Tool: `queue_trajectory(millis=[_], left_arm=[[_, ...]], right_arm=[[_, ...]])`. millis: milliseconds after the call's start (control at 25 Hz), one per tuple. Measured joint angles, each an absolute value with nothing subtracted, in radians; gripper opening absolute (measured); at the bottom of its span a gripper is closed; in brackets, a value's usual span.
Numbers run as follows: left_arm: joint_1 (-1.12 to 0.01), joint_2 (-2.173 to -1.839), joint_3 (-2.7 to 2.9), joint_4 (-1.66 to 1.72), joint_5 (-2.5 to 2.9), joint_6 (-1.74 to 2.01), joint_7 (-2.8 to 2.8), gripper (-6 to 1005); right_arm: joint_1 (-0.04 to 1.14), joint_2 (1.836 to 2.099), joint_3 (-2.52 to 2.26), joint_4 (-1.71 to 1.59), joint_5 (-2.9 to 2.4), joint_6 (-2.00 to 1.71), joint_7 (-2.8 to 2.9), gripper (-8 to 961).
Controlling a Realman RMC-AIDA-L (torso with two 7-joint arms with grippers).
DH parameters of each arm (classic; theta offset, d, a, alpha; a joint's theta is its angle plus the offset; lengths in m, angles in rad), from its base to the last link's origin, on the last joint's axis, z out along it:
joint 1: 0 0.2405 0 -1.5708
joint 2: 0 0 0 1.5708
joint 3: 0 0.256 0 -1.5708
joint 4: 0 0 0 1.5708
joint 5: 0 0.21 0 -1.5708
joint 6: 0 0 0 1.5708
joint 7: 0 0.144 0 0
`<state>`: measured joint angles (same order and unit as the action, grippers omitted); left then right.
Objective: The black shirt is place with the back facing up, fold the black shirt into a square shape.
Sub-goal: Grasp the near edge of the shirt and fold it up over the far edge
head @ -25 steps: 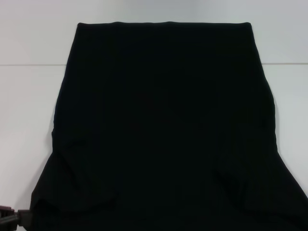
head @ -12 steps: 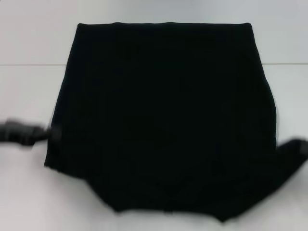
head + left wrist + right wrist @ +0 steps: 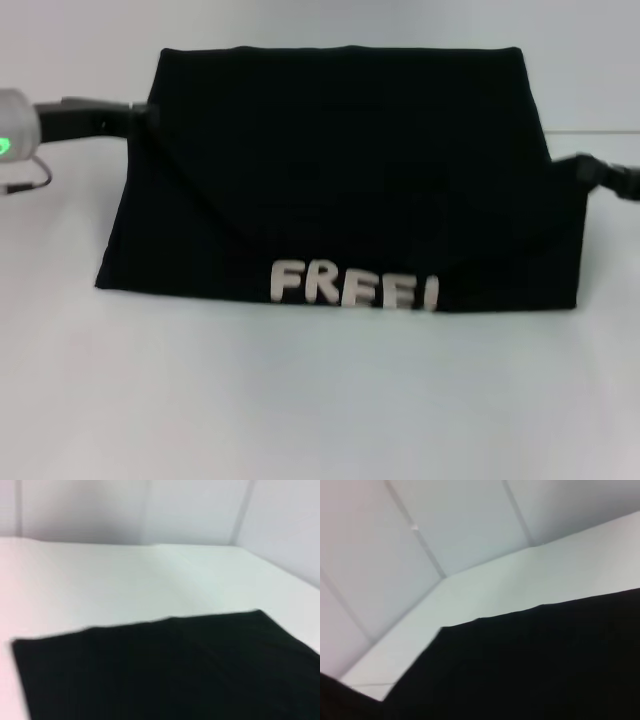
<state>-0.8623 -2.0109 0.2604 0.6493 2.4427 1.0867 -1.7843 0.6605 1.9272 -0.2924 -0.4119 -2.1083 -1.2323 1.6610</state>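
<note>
The black shirt lies on the white table, its near part turned over toward the far side. White letters show along the near fold edge. My left gripper is at the shirt's left edge, shut on the cloth. My right gripper is at the shirt's right edge, shut on the cloth. A diagonal crease runs from the left gripper down to the letters. The shirt also shows in the left wrist view and the right wrist view; neither wrist view shows fingers.
Bare white table surface lies in front of the shirt and on both sides. A seam line crosses the table behind the left arm. Pale walls stand beyond the table's far edge.
Both grippers have moved from the near corners up toward the far side, carrying the shirt's near part over. The near edge has drawn back and white letters now show.
</note>
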Motion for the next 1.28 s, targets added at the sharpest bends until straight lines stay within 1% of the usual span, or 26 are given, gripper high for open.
queue_trajectory(millis=[280,320,520,680,760,880,960,1000,1040,1200,1240,1280], left_arm=[[-0.902,-2.044,0.392,0.552,2.301,0.752,-1.703,83],[-0.912,-2.047,0.431,0.532,2.261,0.689,-1.682,83],[-0.933,-2.047,0.470,0.497,2.193,0.608,-1.631,86],[-0.944,-2.042,0.471,0.454,2.149,0.565,-1.580,87],[-0.942,-2.043,0.471,0.435,2.135,0.541,-1.554,88],[-0.936,-2.054,0.472,0.411,2.121,0.512,-1.511,90],[-0.935,-2.067,0.472,0.393,2.117,0.476,-1.473,91],[-0.935,-2.067,0.472,0.393,2.117,0.476,-1.473,91],[-0.933,-2.085,0.472,0.387,2.117,0.448,-1.428,92],[-0.932,-2.101,0.474,0.371,2.116,0.437,-1.362,94],[-0.932,-2.102,0.475,0.363,2.116,0.437,-1.355,94],[-0.933,-2.102,0.475,0.356,2.116,0.436,-1.352,167]], right_arm=[[0.795,1.966,-0.303,-0.358,-2.109,-0.920,1.651,21],[0.812,1.967,-0.308,-0.350,-2.109,-0.881,1.651,21],[0.874,1.969,-0.323,-0.335,-2.105,-0.766,1.656,21],[0.881,1.970,-0.322,-0.334,-2.105,-0.747,1.661,21],[0.880,1.975,-0.321,-0.329,-2.104,-0.738,1.660,21],[0.878,1.992,-0.319,-0.321,-2.103,-0.709,1.655,22],[0.877,2.004,-0.322,-0.319,-2.103,-0.694,1.653,22],[0.876,2.010,-0.322,-0.319,-2.103,-0.687,1.653,22],[0.875,2.014,-0.322,-0.319,-2.103,-0.682,1.652,28],[0.870,2.026,-0.322,-0.320,-2.103,-0.670,1.650,50],[0.868,2.030,-0.322,-0.322,-2.103,-0.670,1.650,95],[0.866,2.034,-0.322,-0.325,-2.103,-0.669,1.650,141]])
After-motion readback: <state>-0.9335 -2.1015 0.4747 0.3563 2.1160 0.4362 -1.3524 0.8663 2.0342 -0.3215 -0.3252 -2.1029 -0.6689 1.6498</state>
